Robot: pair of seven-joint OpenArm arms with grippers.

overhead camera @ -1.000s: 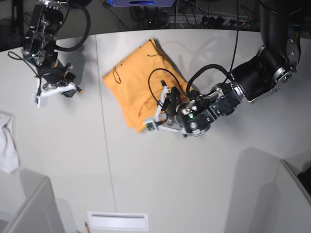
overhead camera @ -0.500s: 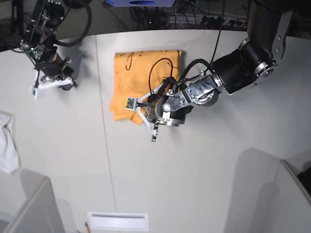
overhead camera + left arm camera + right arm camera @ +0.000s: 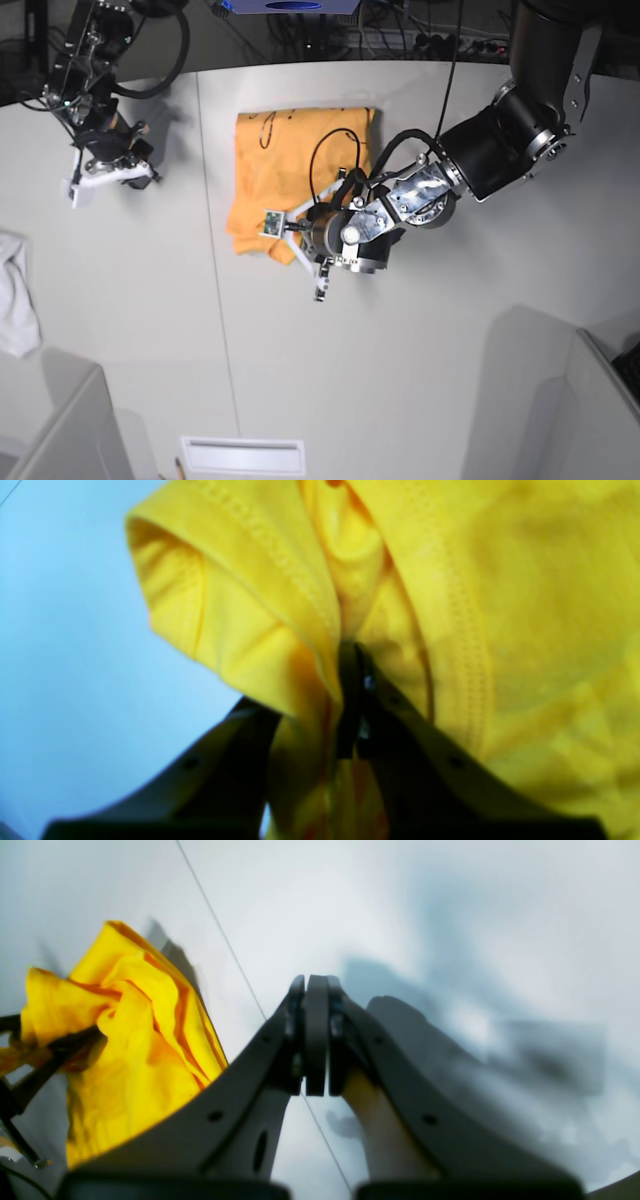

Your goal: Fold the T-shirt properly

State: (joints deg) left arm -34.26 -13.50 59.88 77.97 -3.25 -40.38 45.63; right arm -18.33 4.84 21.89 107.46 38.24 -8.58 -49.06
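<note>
Base view: left end effector [image 3: 297, 238] low over bench [image 3: 420, 350], arm reaching in from right, jaws pinched on near hem of T-shirt [image 3: 290, 165]; shirt a flat folded orange rectangle beyond it, thin black script on top. Right end effector [image 3: 108, 172] well apart at left, jaws shut, empty.

Left wrist view: stitched yellow cotton hem bunched between dark fingers [image 3: 390, 715].

Right wrist view: black jaws pressed together over pale smooth bench; crumpled shirt to left.

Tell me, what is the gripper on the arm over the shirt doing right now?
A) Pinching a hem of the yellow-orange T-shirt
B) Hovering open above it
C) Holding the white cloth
A: the left gripper has its jaws clamped on a stitched hem of the yellow-orange T-shirt.
</note>
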